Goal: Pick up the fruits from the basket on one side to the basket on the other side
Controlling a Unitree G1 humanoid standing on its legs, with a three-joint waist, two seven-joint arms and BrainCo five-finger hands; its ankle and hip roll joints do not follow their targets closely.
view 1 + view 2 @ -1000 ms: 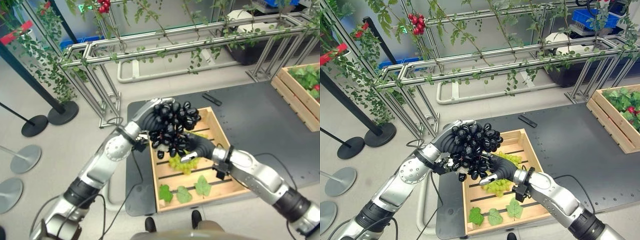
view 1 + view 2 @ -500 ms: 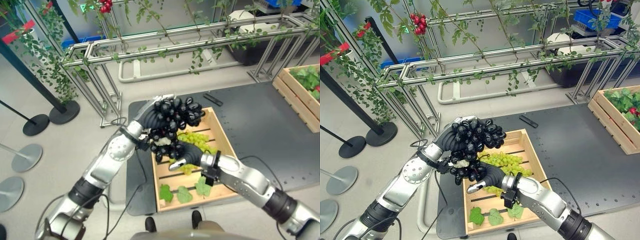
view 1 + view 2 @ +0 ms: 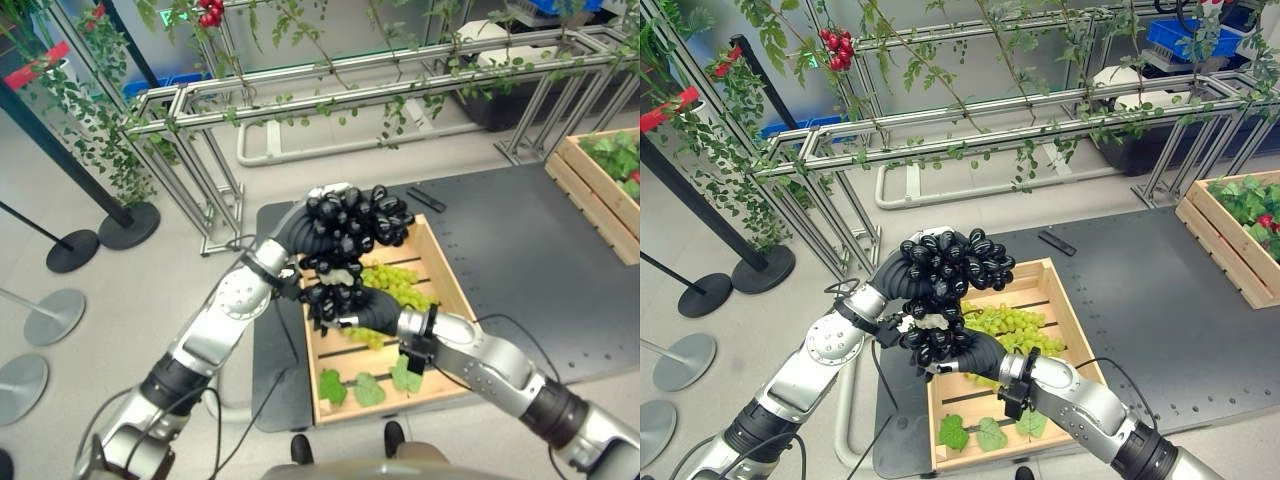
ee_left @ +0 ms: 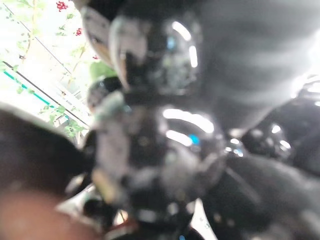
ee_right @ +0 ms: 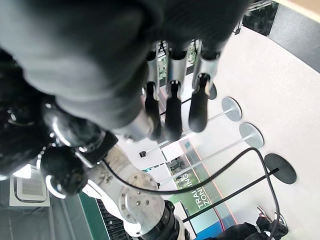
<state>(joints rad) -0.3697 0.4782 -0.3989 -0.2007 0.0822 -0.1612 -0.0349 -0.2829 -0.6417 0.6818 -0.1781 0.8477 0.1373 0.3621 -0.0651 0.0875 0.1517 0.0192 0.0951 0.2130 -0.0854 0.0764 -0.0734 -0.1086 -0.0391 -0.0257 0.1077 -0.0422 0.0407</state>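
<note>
A large bunch of black grapes (image 3: 350, 225) hangs above the left half of a wooden crate (image 3: 441, 262). My left hand (image 3: 297, 236) is curled round the bunch's top from the left. Those dark grapes (image 4: 150, 60) press close in the left wrist view. My right hand (image 3: 375, 312) reaches in from the right, under the bunch's lower end, touching it. Its fingers (image 5: 172, 110) are straight, with grapes (image 5: 60, 170) beside them. A bunch of green grapes (image 3: 396, 281) lies in the crate, with green leaves (image 3: 368, 388) at its near end.
A second wooden crate (image 3: 590, 195) with leaves and red fruit stands at the far right on the dark mat. A small black bar (image 3: 424, 198) lies behind the near crate. A metal frame with vines (image 3: 300, 100) runs across the back. Stanchion bases (image 3: 125, 225) stand left.
My right hand has slid left, from beside the green grapes to under the black bunch. The left hand has lifted the bunch slightly up and back.
</note>
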